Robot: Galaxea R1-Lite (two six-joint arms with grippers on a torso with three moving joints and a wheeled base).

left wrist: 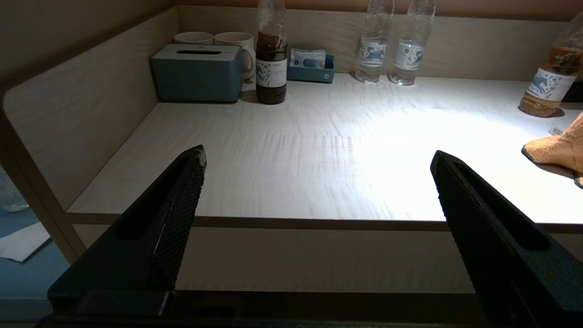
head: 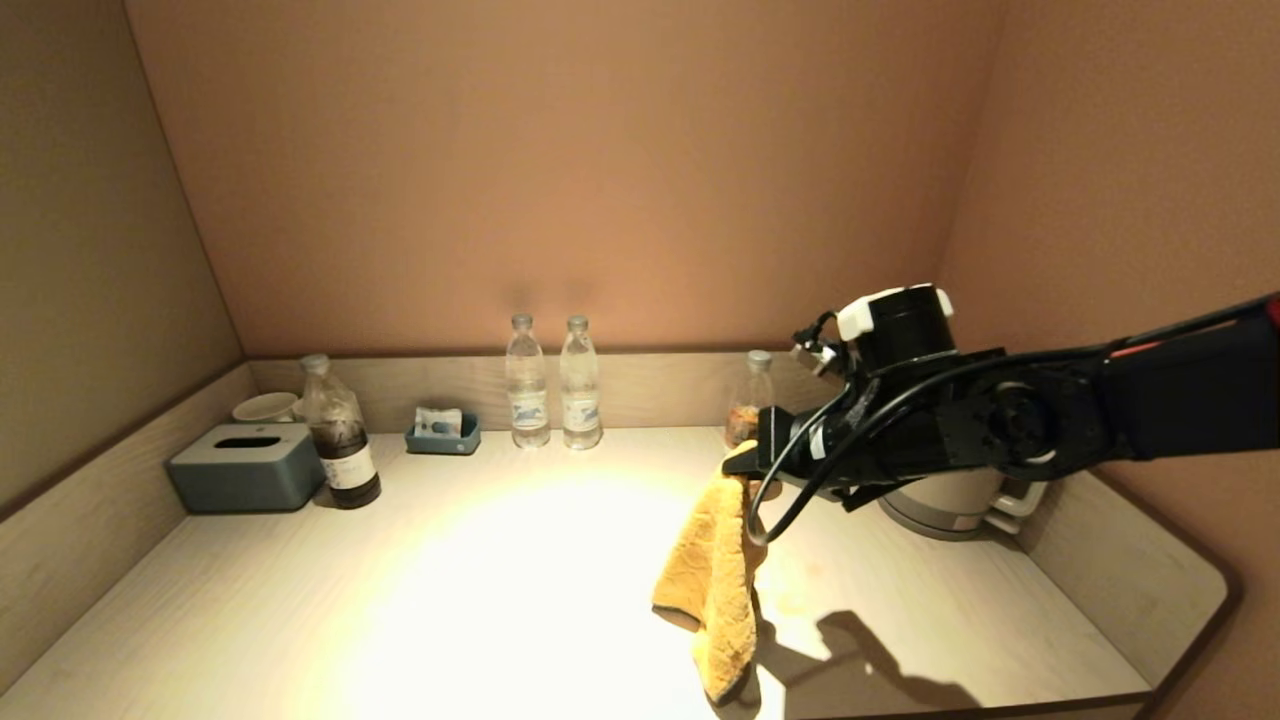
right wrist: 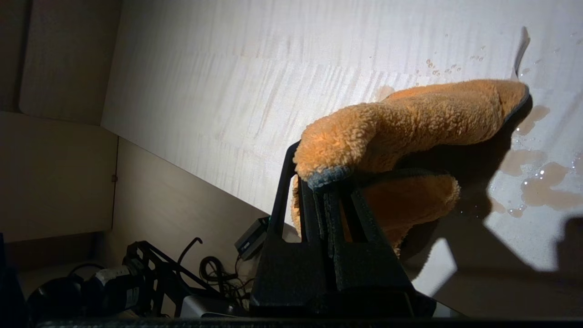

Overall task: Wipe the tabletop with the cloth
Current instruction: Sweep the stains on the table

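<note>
My right gripper [head: 742,464] is shut on the orange fuzzy cloth [head: 712,575] and holds it by its top corner above the pale wood-grain tabletop [head: 480,580], right of centre. The cloth hangs down, and its lower end is close to the front edge. In the right wrist view the cloth [right wrist: 410,118] is pinched in the gripper [right wrist: 321,182], with brownish spilled liquid [right wrist: 537,182] on the tabletop beside it. My left gripper [left wrist: 319,157] is open and empty, raised in front of the table's front left edge. The cloth's end [left wrist: 555,150] shows in the left wrist view.
A blue-grey tissue box [head: 247,466], a dark bottle [head: 340,435], a cup [head: 265,407], a small blue tray [head: 443,432], two water bottles [head: 550,385], an amber bottle [head: 748,400] and a kettle [head: 950,500] stand along the back rim.
</note>
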